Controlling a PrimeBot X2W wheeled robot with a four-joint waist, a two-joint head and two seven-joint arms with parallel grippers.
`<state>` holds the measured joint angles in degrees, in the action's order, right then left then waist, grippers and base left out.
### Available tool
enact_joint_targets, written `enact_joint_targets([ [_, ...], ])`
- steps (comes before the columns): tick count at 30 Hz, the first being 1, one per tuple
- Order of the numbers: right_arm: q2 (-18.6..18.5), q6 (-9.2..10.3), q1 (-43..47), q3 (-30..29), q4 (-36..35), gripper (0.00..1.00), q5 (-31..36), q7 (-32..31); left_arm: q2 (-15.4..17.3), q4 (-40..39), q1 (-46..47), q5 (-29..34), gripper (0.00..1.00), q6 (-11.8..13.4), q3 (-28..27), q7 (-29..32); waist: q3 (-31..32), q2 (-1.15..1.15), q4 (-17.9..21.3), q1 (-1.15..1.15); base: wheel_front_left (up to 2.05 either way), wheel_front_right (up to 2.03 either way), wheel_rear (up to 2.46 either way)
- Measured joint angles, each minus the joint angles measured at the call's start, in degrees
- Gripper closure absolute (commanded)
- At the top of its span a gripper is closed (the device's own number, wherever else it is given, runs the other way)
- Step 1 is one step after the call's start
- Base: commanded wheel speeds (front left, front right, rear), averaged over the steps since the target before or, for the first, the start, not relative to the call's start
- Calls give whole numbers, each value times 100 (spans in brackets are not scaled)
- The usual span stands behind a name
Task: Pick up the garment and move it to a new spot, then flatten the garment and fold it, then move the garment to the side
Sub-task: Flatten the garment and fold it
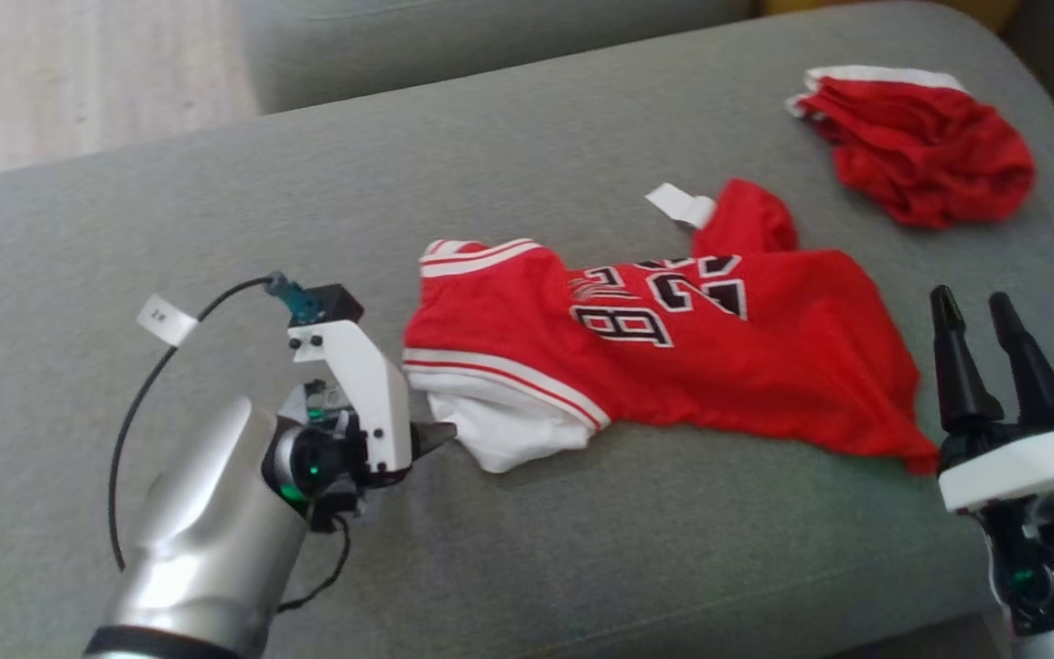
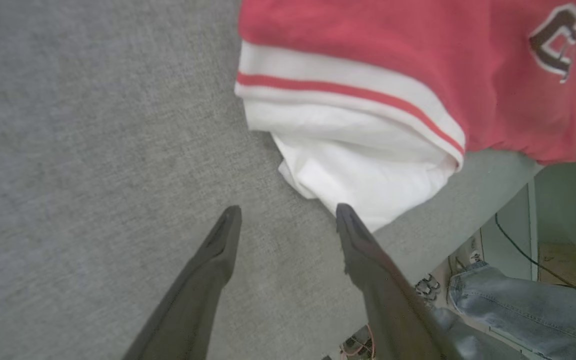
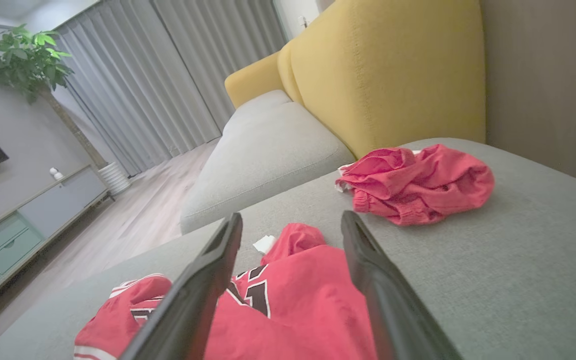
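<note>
Sofa seat [image 1: 582, 549]: a grey woven cushion that carries all the clothing; a second grey seat [image 3: 263, 150] and a yellow backrest [image 3: 383, 75] lie beyond it.
Jersey [image 1: 673, 366]: one, lying lengthwise across the middle of the seat, rumpled rather than flat. It is red, with white bands carrying a thin red stripe at the openings and black lettering and digits edged in white. A white inner layer bulges out at its left end.
Red bundle [image 1: 930, 156]: one more red garment with a white edge, crumpled at the far right of the seat, well apart from the jersey.
Person's leg [image 2: 518, 310]: in blue jeans, below the seat's edge in the left wrist view.
Left gripper [image 2: 288, 215]: fingers spread wide and empty, low over the seat. One fingertip is at the edge of the white bulge; I cannot tell whether it touches.
Right gripper [image 1: 973, 302]: fingers spread wide and empty, just beside the jersey's right end.
White tags: two. One tag [image 1: 681, 203] sticks out at the jersey's far edge, and one label [image 1: 166, 318] is on the left arm's black cable.
In the way: nothing lies on the jersey.
</note>
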<state>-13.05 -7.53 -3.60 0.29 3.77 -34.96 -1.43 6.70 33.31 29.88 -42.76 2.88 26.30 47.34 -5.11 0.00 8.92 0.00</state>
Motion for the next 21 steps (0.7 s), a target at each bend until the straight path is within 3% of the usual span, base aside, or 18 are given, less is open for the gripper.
enact_joint_targets([
  [7,-4,0,-70,118,234,0,-75,130,-18,692,341,-26,1,119,-32,23,-86,0,349,0,0,0,0],
  [8,-5,0,-73,123,258,0,-93,151,-38,780,399,-27,12,118,-53,21,-101,0,368,0,0,0,0],
  [11,-5,0,-87,145,312,0,-113,166,-59,1070,557,-9,83,121,-55,-111,-122,0,385,0,0,0,0],
  [12,-5,0,-102,152,331,0,-127,170,-68,1159,590,-13,100,116,-67,-121,-122,0,379,0,0,0,0],
  [21,-18,0,-170,77,460,0,-122,194,-164,1393,761,-197,100,-353,-81,-48,19,0,74,0,0,0,0],
])
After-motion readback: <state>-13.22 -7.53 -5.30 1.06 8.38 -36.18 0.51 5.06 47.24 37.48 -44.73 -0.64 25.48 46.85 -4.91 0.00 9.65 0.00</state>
